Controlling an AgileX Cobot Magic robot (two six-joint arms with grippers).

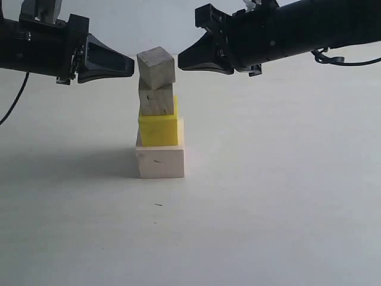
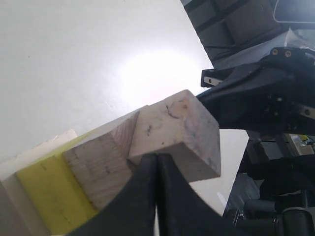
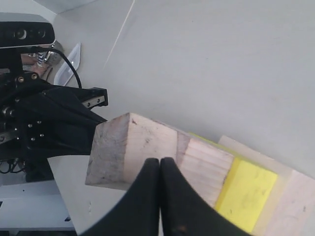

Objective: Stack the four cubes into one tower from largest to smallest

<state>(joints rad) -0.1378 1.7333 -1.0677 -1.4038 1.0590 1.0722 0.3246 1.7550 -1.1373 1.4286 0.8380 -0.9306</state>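
The tower stands mid-table: the large pale wood cube [image 1: 160,161] at the bottom, the yellow cube [image 1: 158,128] on it, the speckled tan cube [image 1: 156,99] above, and the greyish-white cube [image 1: 156,68] on top, turned a little askew. My left gripper [image 1: 132,64] is shut and empty, its tip just left of the top cube with a small gap. My right gripper [image 1: 179,61] is shut and empty, its tip just right of that cube. The wrist views show shut fingers, left [image 2: 157,162] and right [image 3: 160,164], pointing at the greyish-white cube [image 2: 177,129] [image 3: 128,147].
The white tabletop [image 1: 268,196] surrounds the tower. A small dark speck [image 1: 158,205] lies in front of the tower. A cable [image 1: 15,98] hangs from the left arm and another [image 1: 339,59] from the right arm.
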